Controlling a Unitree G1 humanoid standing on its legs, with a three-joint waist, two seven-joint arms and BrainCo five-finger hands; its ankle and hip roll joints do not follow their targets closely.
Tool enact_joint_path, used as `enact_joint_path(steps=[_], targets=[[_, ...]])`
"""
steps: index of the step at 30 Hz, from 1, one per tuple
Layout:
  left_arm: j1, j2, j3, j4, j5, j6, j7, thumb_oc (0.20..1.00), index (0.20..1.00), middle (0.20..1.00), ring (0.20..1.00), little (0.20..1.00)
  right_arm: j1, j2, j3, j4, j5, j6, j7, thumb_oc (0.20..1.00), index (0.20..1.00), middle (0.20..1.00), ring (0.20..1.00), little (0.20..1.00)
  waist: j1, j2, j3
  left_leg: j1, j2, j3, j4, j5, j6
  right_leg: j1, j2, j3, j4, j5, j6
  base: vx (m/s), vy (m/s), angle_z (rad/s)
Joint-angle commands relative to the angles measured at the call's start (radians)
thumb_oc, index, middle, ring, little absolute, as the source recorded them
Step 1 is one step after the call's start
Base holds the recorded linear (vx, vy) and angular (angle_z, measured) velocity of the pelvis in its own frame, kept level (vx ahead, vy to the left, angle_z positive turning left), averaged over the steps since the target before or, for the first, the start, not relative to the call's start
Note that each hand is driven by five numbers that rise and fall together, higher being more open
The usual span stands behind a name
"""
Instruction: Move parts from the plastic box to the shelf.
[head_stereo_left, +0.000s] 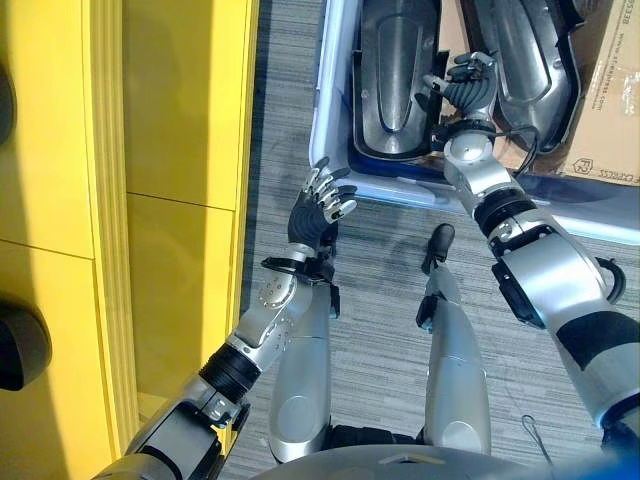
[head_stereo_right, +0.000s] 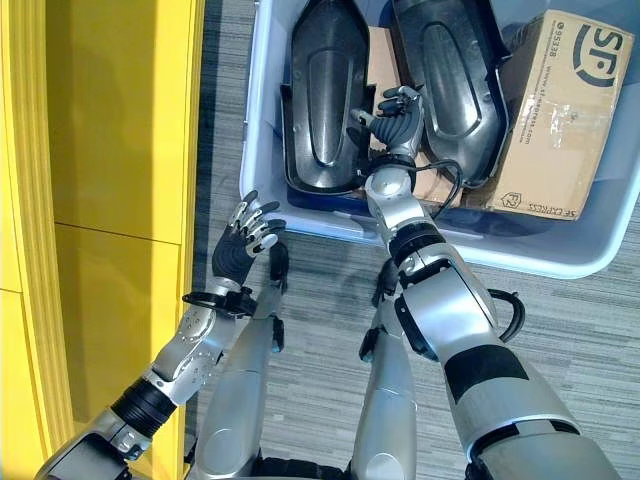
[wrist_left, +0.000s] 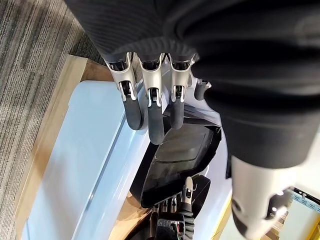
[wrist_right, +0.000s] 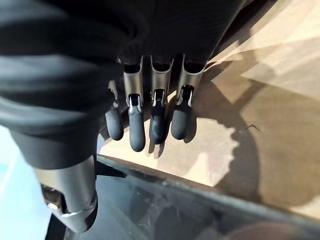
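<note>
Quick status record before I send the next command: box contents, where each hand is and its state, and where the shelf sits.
box: pale blue plastic box on a light-brown stand, ahead of the robot
parts: two black moulded parts lying side by side inside
other contents: cardboard carton at the box's right end
right hand: inside the box, between the two parts, fingers relaxed, holding nothing
left hand: outside the box near its left corner, open, empty
shelf: yellow shelf to the robot's left
</note>
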Motion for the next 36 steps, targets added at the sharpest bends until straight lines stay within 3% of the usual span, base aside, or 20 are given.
enact_joint_path(steps=[1,9,19,35,36], targets=[[0.000,0.018,-0.026,-0.117,-0.005,-0.028,-0.016,1.000,1.000,1.000,1.000,1.000,0.072,0.031,0.050,0.058,-0.048,0.094,0.081,1.000,1.000,1.000,1.000,1.000,0.057,0.026,0.015,-0.022,-0.019,-0.040,0.053,-0.100,0.035,0.044,-0.068,-0.005,0.072,-0.079,0.081,0.01,0.013,0.06],[-0.008,0.012,-0.027,-0.107,0.003,-0.030,-0.014,1.000,1.000,1.000,1.000,1.000,0.097,0.046,0.077,0.050,-0.102,0.104,0.088,1.000,1.000,1.000,1.000,1.000,0.065,0.028,0.015,-0.042,-0.028,-0.053,0.065,-0.104,0.040,0.034,-0.072,-0.011,0.081,-0.082,0.081,0.00,0.000,0.00],[-0.019,0.018,-0.036,-0.120,0.013,-0.028,-0.021,1.000,1.000,1.000,1.000,1.000,0.097,0.038,0.188,0.115,-0.329,0.205,0.130,1.000,1.000,1.000,1.000,1.000,0.089,0.032,0.015,-0.077,-0.039,-0.076,0.077,-0.105,0.044,0.025,-0.076,-0.029,0.084,-0.083,0.084,0.00,0.005,0.05],[-0.006,0.013,-0.027,-0.126,0.015,-0.002,-0.043,1.000,1.000,1.000,1.000,1.000,0.126,0.006,0.147,0.172,-0.348,0.258,0.180,1.000,1.000,1.000,1.000,1.000,0.118,0.047,0.015,-0.123,-0.054,-0.099,0.082,-0.103,0.049,0.004,-0.086,-0.051,0.086,-0.086,0.085,0.00,0.014,0.06],[-0.003,0.014,-0.028,-0.127,0.014,0.006,-0.047,1.000,1.000,1.000,1.000,1.000,0.130,-0.003,0.141,0.190,-0.352,0.272,0.192,0.771,0.771,0.771,0.771,0.771,0.120,0.051,0.015,-0.127,-0.056,-0.099,0.083,-0.103,0.050,-0.001,-0.088,-0.052,0.087,-0.086,0.084,0.07,0.019,0.06]])
